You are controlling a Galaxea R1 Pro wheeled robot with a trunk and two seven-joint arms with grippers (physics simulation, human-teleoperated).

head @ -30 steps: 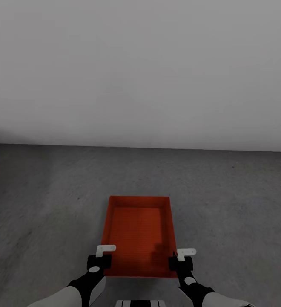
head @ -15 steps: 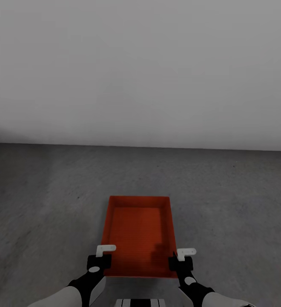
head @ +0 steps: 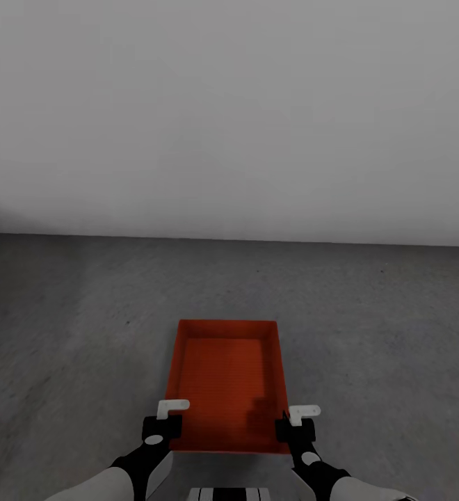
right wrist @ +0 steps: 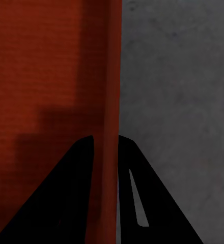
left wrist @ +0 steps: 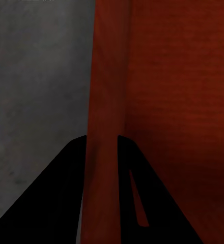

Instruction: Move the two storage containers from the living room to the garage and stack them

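Observation:
One red-orange open-top storage container [head: 227, 379] lies lengthwise in front of me over the dark grey garage floor [head: 83, 334]. My left gripper [head: 167, 422] is shut on its left wall near the closest corner, and that thin wall [left wrist: 104, 101] runs between the dark fingers [left wrist: 56, 193]. On the opposite side my right gripper [head: 295, 423] is shut on the right wall [right wrist: 111, 76], which its fingers [right wrist: 66, 193] pinch. The container is empty. Whether it rests on the floor or hangs just above it, I cannot tell.
A plain light grey wall [head: 229, 118] rises beyond the container and meets the floor across the whole head view. Rough concrete floor spreads to both sides of the container and ahead of it up to the wall.

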